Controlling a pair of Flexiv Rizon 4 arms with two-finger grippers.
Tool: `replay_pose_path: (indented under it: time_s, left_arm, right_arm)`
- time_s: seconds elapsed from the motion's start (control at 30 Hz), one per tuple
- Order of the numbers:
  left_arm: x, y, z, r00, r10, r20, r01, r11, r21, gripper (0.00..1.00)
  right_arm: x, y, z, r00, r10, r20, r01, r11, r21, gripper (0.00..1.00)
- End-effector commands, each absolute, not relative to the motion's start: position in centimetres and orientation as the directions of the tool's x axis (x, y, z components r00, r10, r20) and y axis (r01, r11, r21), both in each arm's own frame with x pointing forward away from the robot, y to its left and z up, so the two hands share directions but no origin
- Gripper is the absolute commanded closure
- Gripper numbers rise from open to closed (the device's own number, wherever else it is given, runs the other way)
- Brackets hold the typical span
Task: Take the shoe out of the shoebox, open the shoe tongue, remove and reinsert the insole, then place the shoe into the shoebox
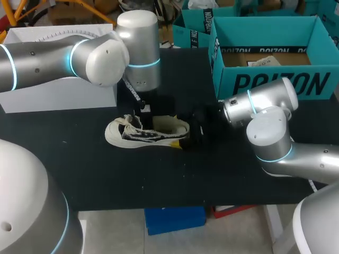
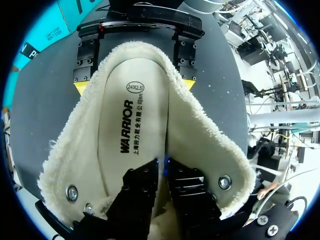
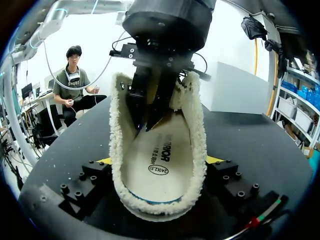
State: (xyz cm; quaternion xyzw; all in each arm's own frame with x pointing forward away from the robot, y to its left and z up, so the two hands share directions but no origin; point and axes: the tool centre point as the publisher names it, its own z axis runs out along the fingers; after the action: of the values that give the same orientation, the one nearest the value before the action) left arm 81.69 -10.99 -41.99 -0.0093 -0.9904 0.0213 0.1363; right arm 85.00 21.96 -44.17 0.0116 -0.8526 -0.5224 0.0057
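Head view: the shoe [image 1: 145,133] lies mid-table with its long axis across the table, toe toward my left arm's side and heel at my right gripper [image 1: 195,129]. The teal shoebox [image 1: 267,79] stands well behind. My left gripper reaches into the shoe's opening.

Left wrist view: here too the opening shows. My left gripper [image 2: 161,167] touches the insole [image 2: 125,125], inside the fleece lining [image 2: 210,135].

Right wrist view: my right gripper's yellow fingertips [image 3: 214,160] clamp the heel from both sides.

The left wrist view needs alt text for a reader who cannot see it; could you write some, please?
Looking down into a fleece-lined shoe with a pale insole, the left pincer, its black fingers together, touches the insole toward the toe. The right pincer clasps the heel from both sides.
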Motion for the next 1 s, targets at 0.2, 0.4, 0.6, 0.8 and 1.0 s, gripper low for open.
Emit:
replay_pose_path:
  time_s: [0.2,0.4,0.6,0.8,1.0]
  left_arm:
    - [80.7,-10.8,-43.9,-0.979,0.014,0.204,0.021,0.999,0.031,0.65]
    - [80.6,-10.8,-44.9,-0.994,0.009,0.106,0.022,0.992,0.126,0.68]
    - [80.9,-10.2,-45.8,-0.999,0.008,-0.031,0.001,0.976,0.218,0.69]
    - [81.6,-9.3,-46.8,-0.990,0.043,-0.135,0.003,0.958,0.286,0.71]
    - [82.2,-8.3,-48.6,-0.965,0.110,-0.238,0.016,0.931,0.365,0.70]
  right_arm:
    - [85.1,22.0,-44.7,-1.000,-0.023,-0.001,-0.011,0.455,0.890,1.00]
    - [85.1,22.0,-44.7,-1.000,-0.023,-0.001,-0.011,0.455,0.890,1.00]
    - [85.1,22.0,-44.7,-1.000,-0.023,-0.001,-0.011,0.455,0.890,1.00]
    - [85.1,22.0,-44.7,-1.000,-0.023,-0.001,-0.011,0.455,0.890,1.00]
    - [85.1,22.0,-44.7,-1.000,-0.023,-0.001,-0.011,0.455,0.890,1.00]
